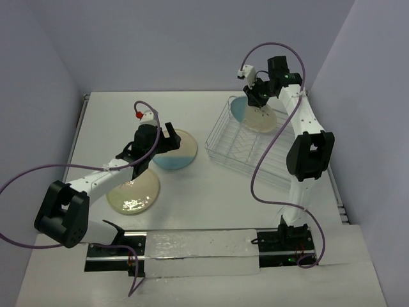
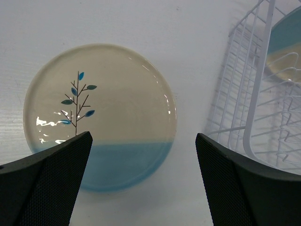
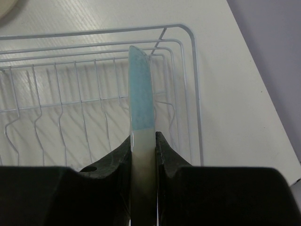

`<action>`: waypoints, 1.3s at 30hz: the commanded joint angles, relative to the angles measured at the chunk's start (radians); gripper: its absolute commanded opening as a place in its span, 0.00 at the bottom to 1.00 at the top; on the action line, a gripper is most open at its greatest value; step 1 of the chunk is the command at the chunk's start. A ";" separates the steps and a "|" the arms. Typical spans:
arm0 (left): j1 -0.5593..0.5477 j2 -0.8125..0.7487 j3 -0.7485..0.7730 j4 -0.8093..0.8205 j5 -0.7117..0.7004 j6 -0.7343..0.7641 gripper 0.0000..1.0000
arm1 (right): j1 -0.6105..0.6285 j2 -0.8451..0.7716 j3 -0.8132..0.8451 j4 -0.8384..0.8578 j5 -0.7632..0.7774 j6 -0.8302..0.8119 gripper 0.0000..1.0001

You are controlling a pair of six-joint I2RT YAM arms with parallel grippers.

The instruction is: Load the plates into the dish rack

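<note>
My right gripper (image 1: 259, 97) is shut on the rim of a cream and light-blue plate (image 1: 254, 114), holding it on edge over the far end of the wire dish rack (image 1: 246, 142). In the right wrist view the plate's edge (image 3: 141, 103) runs up from between my fingers (image 3: 164, 150) above the rack (image 3: 188, 70). My left gripper (image 1: 160, 137) is open and empty above a second cream and blue plate (image 1: 176, 152) with a sprig motif (image 2: 101, 113) lying flat on the table. A plain cream-yellow plate (image 1: 133, 192) lies flat nearer, partly under the left arm.
The rack's corner (image 2: 254, 108) shows at the right of the left wrist view, close to the flat plate. A white strip (image 1: 198, 246) runs along the table's near edge between the arm bases. Purple cables loop beside both arms.
</note>
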 commanded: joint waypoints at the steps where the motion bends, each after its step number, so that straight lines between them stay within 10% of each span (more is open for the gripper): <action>1: 0.006 0.013 0.046 0.033 0.016 0.022 0.99 | -0.001 0.013 0.004 0.152 -0.010 0.032 0.00; 15: 0.006 0.023 0.059 0.015 0.026 0.026 0.99 | -0.004 0.032 -0.055 0.208 0.046 0.070 0.17; 25: 0.006 -0.011 0.045 0.012 0.034 0.023 0.99 | -0.010 0.019 -0.074 0.251 0.086 0.124 0.61; 39: 0.006 -0.043 0.029 0.015 0.021 0.007 0.99 | -0.013 -0.033 -0.036 0.445 0.356 0.375 0.81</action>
